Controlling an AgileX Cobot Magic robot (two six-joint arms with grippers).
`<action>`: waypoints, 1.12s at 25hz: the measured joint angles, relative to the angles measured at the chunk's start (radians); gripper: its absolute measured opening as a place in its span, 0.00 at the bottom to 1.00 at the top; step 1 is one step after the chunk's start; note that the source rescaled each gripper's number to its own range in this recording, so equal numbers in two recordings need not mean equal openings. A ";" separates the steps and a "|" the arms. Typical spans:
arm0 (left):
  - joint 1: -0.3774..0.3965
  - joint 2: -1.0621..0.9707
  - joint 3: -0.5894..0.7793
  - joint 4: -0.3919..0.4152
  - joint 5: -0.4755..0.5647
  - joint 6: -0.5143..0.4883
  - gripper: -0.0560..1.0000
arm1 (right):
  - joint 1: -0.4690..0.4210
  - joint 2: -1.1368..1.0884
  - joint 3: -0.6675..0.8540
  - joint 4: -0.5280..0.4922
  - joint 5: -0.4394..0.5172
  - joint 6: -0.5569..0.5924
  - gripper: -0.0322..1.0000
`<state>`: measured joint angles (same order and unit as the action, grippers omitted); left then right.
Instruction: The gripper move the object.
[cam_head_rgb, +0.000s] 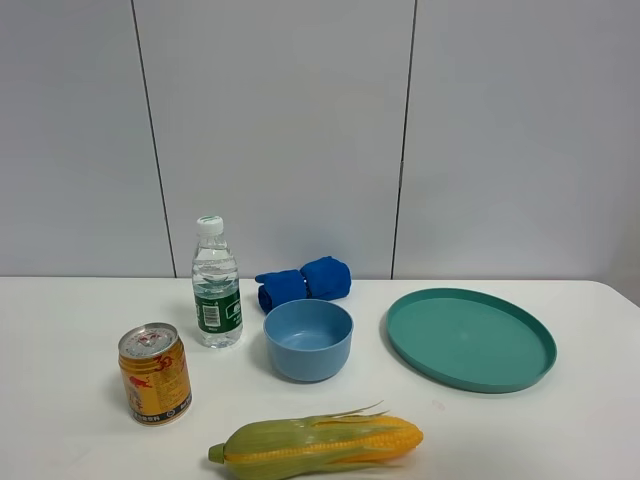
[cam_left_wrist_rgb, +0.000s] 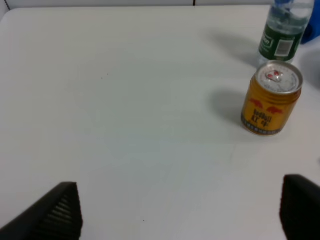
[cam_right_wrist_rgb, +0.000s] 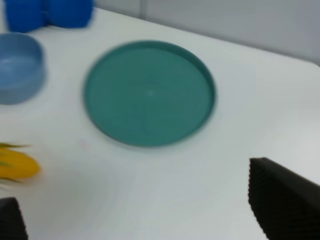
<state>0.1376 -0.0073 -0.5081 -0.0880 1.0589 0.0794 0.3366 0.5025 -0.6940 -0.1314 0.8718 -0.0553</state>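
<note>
The ear of corn (cam_head_rgb: 320, 446), yellow kernels in a green-yellow husk, lies on its side at the front middle of the white table. Its yellow tip shows at the edge of the right wrist view (cam_right_wrist_rgb: 17, 164). Neither arm shows in the exterior high view. My left gripper (cam_left_wrist_rgb: 180, 210) is open and empty above bare table, its black fingertips (cam_left_wrist_rgb: 57, 212) wide apart. My right gripper (cam_right_wrist_rgb: 145, 212) is open and empty, its fingertips (cam_right_wrist_rgb: 282, 200) spread, with the corn off to one side.
A blue bowl (cam_head_rgb: 308, 339) stands behind the corn, a rolled blue cloth (cam_head_rgb: 303, 282) behind it. A teal plate (cam_head_rgb: 470, 338) lies to the right. A water bottle (cam_head_rgb: 216, 283) and a golden can (cam_head_rgb: 155, 373) stand at the left.
</note>
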 joint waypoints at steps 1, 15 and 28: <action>0.000 0.000 0.000 0.000 0.000 0.000 1.00 | -0.061 -0.027 0.028 0.033 -0.004 -0.016 0.79; 0.000 0.000 0.000 0.000 0.000 -0.001 1.00 | -0.343 -0.320 0.196 0.278 -0.011 -0.048 0.79; 0.000 0.000 0.000 0.000 0.000 0.000 1.00 | -0.343 -0.346 0.145 0.144 0.298 -0.037 0.76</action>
<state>0.1376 -0.0073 -0.5081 -0.0880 1.0589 0.0793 -0.0062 0.1565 -0.5487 0.0129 1.1698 -0.0922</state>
